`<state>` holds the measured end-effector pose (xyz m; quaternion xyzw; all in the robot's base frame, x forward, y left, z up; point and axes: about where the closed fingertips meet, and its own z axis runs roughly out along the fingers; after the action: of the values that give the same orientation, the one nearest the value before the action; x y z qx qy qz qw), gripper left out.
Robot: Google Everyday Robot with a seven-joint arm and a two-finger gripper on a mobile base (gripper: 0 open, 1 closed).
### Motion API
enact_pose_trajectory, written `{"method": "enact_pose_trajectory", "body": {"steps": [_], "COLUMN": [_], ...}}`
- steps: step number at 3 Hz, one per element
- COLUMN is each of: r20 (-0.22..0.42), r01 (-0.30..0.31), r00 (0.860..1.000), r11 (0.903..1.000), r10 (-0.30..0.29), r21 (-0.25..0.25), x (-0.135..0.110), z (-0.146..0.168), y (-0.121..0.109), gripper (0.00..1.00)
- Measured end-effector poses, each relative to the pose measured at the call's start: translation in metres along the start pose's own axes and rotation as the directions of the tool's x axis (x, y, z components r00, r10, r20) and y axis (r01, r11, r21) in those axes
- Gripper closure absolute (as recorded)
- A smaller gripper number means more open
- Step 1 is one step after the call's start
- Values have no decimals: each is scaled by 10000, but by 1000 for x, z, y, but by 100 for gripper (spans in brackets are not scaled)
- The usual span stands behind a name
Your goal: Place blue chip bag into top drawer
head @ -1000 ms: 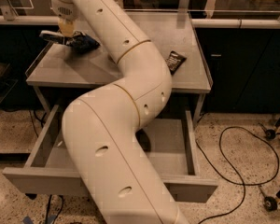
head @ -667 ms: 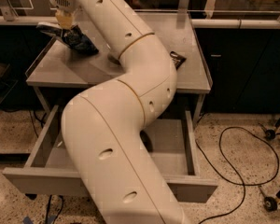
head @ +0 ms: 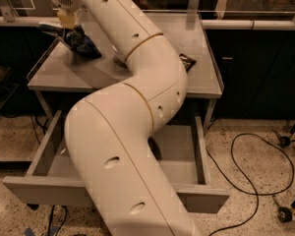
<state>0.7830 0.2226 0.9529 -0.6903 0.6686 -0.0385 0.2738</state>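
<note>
The blue chip bag [head: 82, 43] hangs tilted from my gripper [head: 66, 25] at the back left of the grey table [head: 64, 77], a little above the tabletop, with its shadow beneath it. The gripper is shut on the bag's upper end. The top drawer [head: 44, 193] under the table is pulled wide open towards the camera. The part of its inside that shows is bare grey metal. My big white arm crosses the middle of the view and hides much of the drawer and its handle.
A small black-brown bar packet [head: 187, 61] lies on the table's right side. A black cable [head: 246, 146] loops on the speckled floor at the right, near caster wheels [head: 284, 141]. Dark cabinets stand behind the table.
The gripper has risen slightly with the blue chip bag, which has come off the tabletop at the back left. The drawer has stayed open.
</note>
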Motion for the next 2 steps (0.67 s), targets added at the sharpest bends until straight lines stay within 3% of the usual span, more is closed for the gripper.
{"method": "enact_pose_trajectory", "body": {"steps": [2], "r20": [-73], "r01": [-495], "r00": [9987], "r11": [9974], "r10": [500], "r21": [521], "x": [5], "z": [-46], "y": [-8], "gripper": [100]}}
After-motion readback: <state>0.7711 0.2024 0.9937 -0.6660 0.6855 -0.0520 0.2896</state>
